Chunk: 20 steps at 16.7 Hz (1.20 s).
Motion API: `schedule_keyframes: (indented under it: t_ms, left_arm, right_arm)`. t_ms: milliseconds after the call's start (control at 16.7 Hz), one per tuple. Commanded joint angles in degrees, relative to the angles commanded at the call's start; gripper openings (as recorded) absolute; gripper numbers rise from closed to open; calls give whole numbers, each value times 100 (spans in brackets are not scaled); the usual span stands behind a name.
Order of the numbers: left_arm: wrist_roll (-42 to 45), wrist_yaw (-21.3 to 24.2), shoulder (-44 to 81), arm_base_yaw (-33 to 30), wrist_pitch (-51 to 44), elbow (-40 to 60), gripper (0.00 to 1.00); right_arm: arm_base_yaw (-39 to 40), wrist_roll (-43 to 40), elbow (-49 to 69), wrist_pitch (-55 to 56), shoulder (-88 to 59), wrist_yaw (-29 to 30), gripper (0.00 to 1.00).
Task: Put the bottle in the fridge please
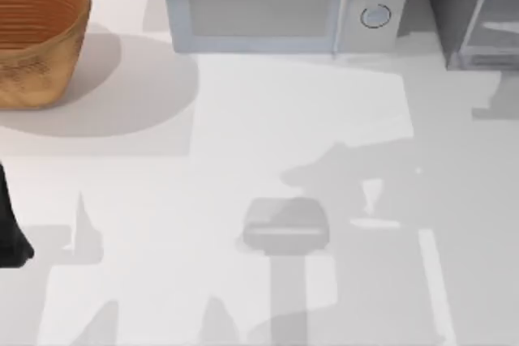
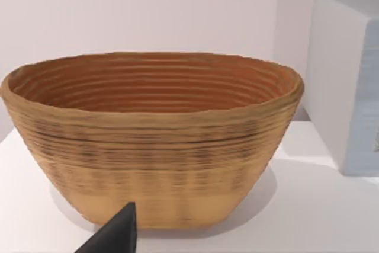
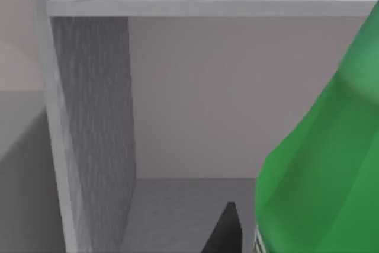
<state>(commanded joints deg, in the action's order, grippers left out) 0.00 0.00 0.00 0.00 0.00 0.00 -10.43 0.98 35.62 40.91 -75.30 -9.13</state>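
Note:
The green bottle (image 3: 320, 170) looms large in the right wrist view, just in front of the fridge's open compartment. My right gripper (image 3: 278, 238) is shut on the bottle, and one black fingertip (image 3: 228, 229) shows beside its lower body. The other finger is hidden behind the bottle. The compartment has a grey side wall (image 3: 89, 122), a pale back and a shelf above (image 3: 207, 4). In the top view the fridge (image 1: 470, 14) stands at the back right corner. My left arm (image 1: 10, 237) is parked at the table's left edge.
A woven brown basket (image 1: 36, 34) stands at the back left, right in front of the left wrist camera as the basket (image 2: 151, 140). A light grey microwave (image 1: 280, 2) with two round knobs sits at the back middle. The white table (image 1: 259, 135) stretches between them.

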Motion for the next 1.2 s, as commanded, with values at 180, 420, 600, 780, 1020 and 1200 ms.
schedule_keyframes:
  t_ms: [180,420,600,780,1020,1200]
  left_arm:
    - [0,0,0,0,0,0,100]
    - [0,0,0,0,0,0,100]
    - [0,0,0,0,0,0,100]
    - [0,0,0,0,0,0,100]
    - [0,0,0,0,0,0,100]
    - [0,0,0,0,0,0,100]
  right_arm:
    - [-219,6,790,908,-1922,-209,1]
    - [-441,-2,1618,1857,-3699,-430,1]
    - [-537,-12,1984,2277,-4399,-529,1]
    - [-561,-15,2072,2378,-4559,-552,1]
    - [-526,-8,2054,2348,-4570,-544,1]
    - [-473,-18,2434,2067,-4898,-487,1]
